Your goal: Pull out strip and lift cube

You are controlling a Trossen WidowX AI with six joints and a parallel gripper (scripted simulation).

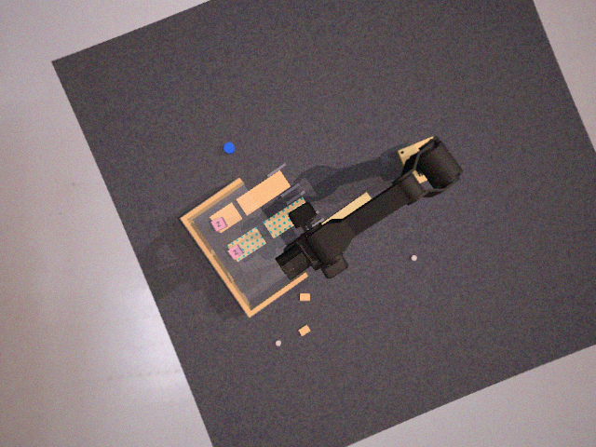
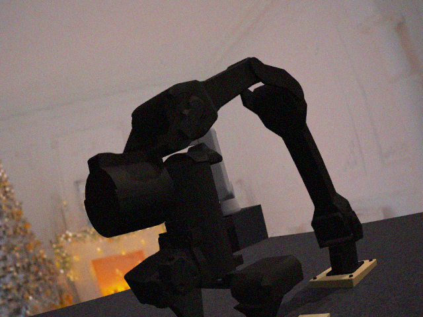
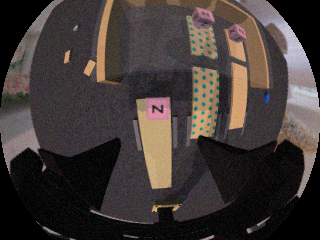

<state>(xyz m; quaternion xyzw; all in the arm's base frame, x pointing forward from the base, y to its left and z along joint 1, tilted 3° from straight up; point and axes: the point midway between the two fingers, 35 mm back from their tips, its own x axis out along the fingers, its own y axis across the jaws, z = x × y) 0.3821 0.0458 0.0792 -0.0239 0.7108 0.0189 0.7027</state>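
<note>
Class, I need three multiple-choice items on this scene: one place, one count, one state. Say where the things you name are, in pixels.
1. Where is the blue disc (image 1: 229,147) (image 3: 266,98)?
A) on a strip
B) outside the wooden walls
C) on the robot's base plate

2. How many pink cubes show in the wrist view?
A) one
B) two
C) three

3. How is the gripper (image 3: 159,142)?
A) open, empty
B) shut, empty
C) shut on a cube

Key:
1 B: it lies on the dark surface beyond the walls.
2 C: one sits on each of three differently coloured or patterned strips.
3 A: its fingers stand wide apart, holding nothing.
</note>
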